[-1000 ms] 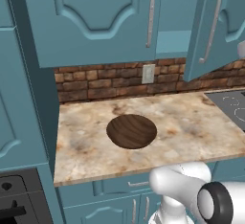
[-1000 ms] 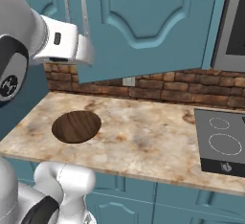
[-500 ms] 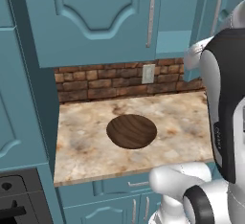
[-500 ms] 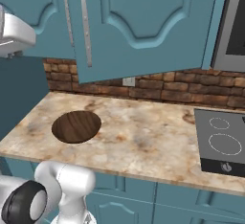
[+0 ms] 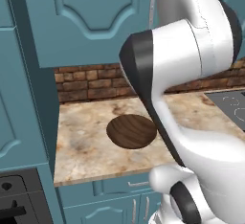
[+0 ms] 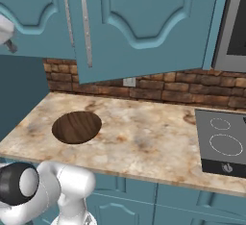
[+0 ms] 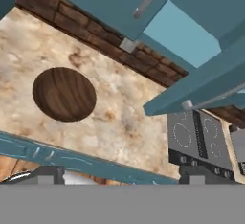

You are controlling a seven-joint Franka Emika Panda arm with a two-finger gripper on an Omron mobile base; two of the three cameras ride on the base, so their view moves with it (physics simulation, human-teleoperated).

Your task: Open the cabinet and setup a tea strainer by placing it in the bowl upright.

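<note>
The bowl [image 5: 131, 131] [image 6: 77, 127] [image 7: 64, 94] is dark brown wood and sits empty on the marbled counter [image 6: 144, 137]. Above it hangs the teal cabinet [image 6: 144, 22], its right door swung out with a long silver handle [image 6: 85, 27]. The left door [image 5: 95, 17] is closed. In the hand view the cabinet's pale interior [image 7: 182, 31] shows beside the open door's edge [image 7: 201, 89]. My gripper [image 7: 122, 175] [image 6: 9, 46] is high at the left, open, nothing between its fingers. A thin silver arc [image 7: 14, 176] lies bottom left; I cannot tell whether it is the tea strainer.
A brick backsplash [image 6: 158, 87] runs behind the counter. A black cooktop [image 6: 223, 144] [image 7: 196, 139] lies at the counter's right end, with a microwave [image 6: 235, 27] above it. My white arm [image 5: 191, 98] blocks much of the left base view. A tall teal panel [image 5: 24, 98] bounds the counter's left.
The gripper let go of the cabinet door's handle and opened. The arm swung left and up, away from the door, which stays ajar.
</note>
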